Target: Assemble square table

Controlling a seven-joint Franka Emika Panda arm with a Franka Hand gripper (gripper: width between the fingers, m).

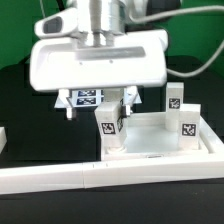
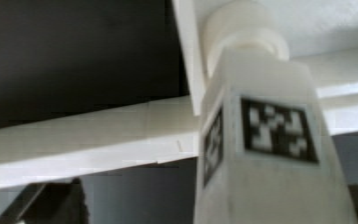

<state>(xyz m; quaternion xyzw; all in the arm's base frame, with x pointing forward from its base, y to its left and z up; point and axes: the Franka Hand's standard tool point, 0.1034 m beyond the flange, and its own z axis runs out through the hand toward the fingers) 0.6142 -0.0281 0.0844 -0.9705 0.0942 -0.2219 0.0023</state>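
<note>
The square table's white slab [image 1: 150, 138] lies flat, rim up, on the exterior view's right. Three tagged white legs stand upright at its corners: one at the near left corner [image 1: 110, 128], one at the far right [image 1: 175, 99], one at the near right [image 1: 187, 124]. My gripper [image 1: 100, 108] hangs right over the near left leg. In the wrist view that leg [image 2: 256, 130] fills the middle between the jaws of my gripper [image 2: 202, 205]. The dark finger [image 2: 51, 200] stands clear of it, so the gripper is open. The fourth leg shows partly behind the near left one.
The long white border wall [image 1: 100, 176] runs along the front of the slab. A tagged sheet [image 1: 87, 98] shows behind the gripper. A white piece [image 1: 3, 138] pokes in at the exterior view's left edge. Cables hang at the back right.
</note>
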